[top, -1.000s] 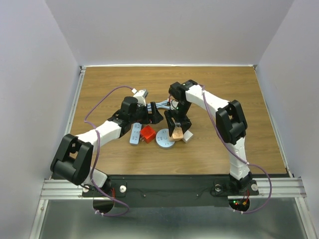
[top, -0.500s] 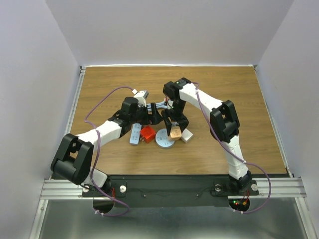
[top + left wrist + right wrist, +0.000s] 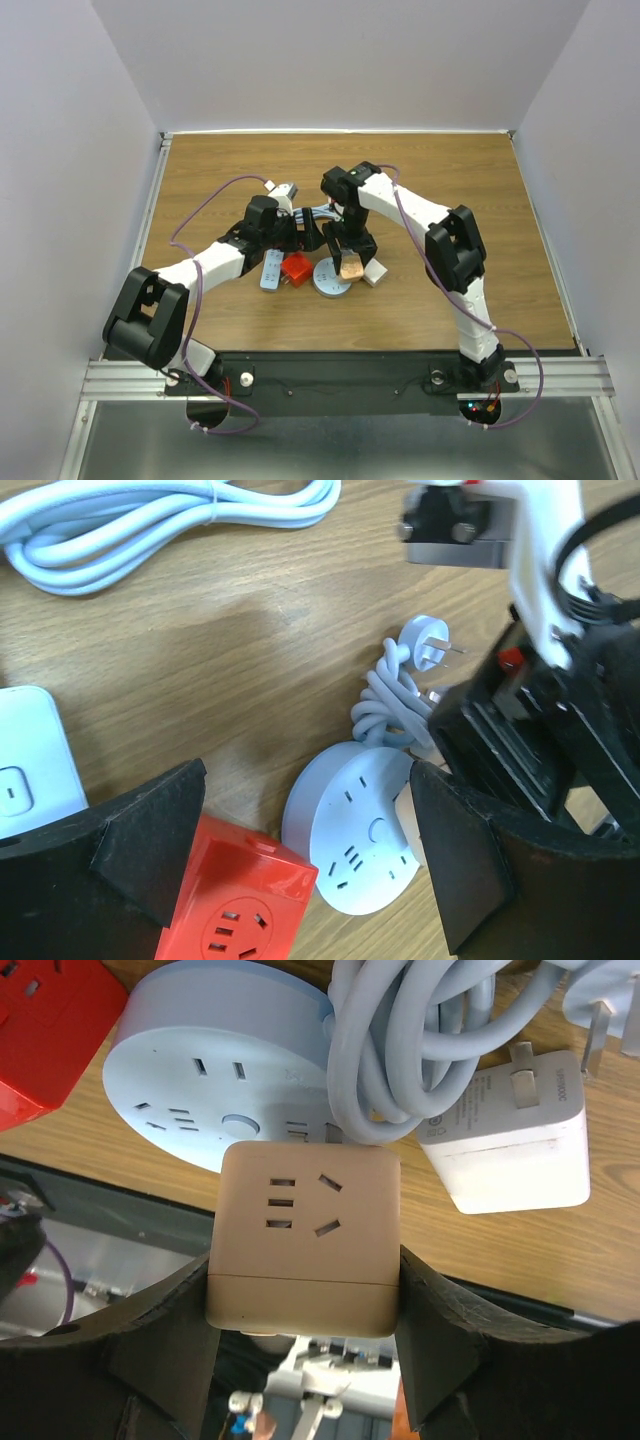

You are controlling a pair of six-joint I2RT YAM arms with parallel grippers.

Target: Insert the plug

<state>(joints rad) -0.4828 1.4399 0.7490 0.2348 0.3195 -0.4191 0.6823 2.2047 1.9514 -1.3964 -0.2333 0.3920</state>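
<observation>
Jaws of the left gripper stand wide above the red cube socket and the round white power strip. Right of these, the right gripper clamps a tan cube adapter at the strip's edge, beside a white charger.

Bright, even light fell from above onto the table, leaving only soft, short shadows on it; a faint sheen marked its wood in the sharp left wrist view
</observation>
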